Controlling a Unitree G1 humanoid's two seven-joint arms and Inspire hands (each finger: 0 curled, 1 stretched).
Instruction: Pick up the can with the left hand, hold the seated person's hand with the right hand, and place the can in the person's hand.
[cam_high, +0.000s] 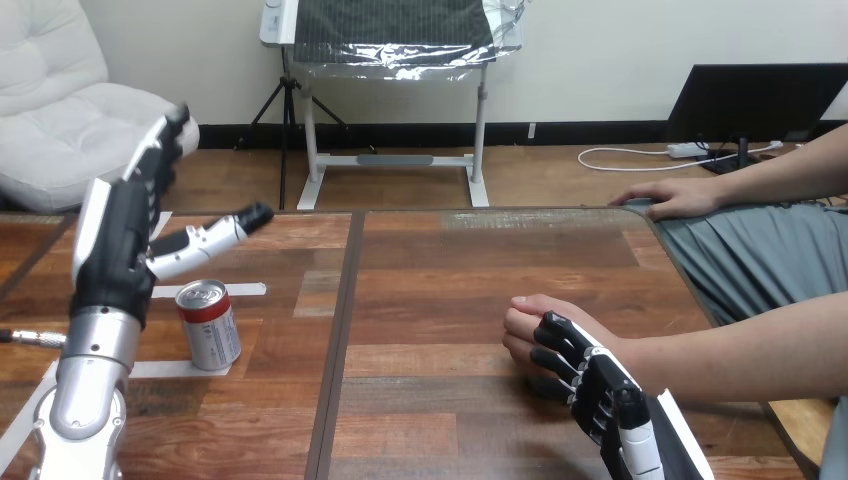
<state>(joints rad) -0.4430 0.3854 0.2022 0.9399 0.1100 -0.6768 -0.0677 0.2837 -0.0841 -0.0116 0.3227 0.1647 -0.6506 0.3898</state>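
A red and silver can (208, 324) stands upright on the wooden table (450, 290) at the left. My left hand (125, 235) is raised just above and left of the can, open, fingers straight and thumb stretched out over the can's top, not touching it. The person's hand (535, 325) rests on the table at the centre right, loosely curled. My right hand (590, 385) has its fingers curled over the person's hand from the near side.
The person's other hand (675, 198) lies at the table's far right edge. A dark seam (345, 320) runs down the table between its two boards. White tape strips (235, 290) mark the surface around the can.
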